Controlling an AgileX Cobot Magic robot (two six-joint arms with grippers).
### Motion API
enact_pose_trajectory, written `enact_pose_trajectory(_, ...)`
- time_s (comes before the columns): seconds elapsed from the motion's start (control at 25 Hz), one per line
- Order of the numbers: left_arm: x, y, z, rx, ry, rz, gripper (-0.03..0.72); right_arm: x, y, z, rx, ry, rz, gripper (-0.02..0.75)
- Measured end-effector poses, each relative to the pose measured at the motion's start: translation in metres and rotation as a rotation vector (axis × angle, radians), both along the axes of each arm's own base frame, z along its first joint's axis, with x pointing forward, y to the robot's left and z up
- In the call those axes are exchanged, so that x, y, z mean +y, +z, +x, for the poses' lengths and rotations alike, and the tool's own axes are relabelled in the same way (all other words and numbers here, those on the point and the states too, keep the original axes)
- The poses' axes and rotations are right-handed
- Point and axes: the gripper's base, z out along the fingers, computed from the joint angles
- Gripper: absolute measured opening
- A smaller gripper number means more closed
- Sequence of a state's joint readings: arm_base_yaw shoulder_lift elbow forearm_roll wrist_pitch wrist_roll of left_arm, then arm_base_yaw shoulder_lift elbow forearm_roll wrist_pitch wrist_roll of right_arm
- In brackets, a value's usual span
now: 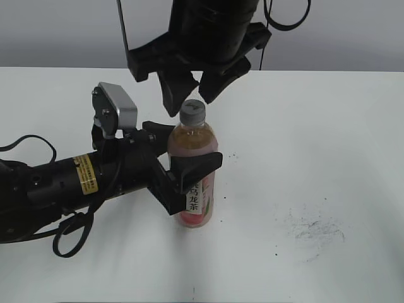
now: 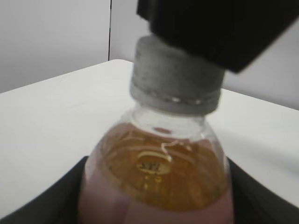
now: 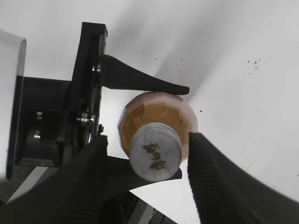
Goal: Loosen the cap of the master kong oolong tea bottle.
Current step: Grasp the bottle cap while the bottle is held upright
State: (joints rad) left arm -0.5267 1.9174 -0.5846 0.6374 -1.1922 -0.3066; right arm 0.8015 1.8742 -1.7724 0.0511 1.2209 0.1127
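Amber tea fills the master kong oolong tea bottle (image 1: 194, 170), upright on the worktop (image 1: 315, 158) and pinched by the left pincer (image 1: 183, 158), so the spread right pincer (image 1: 192, 85) above should descend centred, squeezing the cap (image 1: 192, 111) squarely before twisting.

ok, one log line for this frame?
left gripper: shut on bottle | right gripper: open, above cap, not touching | bottle: upright on table
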Motion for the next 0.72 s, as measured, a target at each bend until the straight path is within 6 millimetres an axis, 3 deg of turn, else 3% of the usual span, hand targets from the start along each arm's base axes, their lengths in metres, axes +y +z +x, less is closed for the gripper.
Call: enact_pose_trajectory(0.72, 0.0, 0.0, 0.0, 0.001, 0.0, 0.0, 0.449, -0.001, -0.011, 0.001, 0.027, -0.002, -0.024, 0.415)
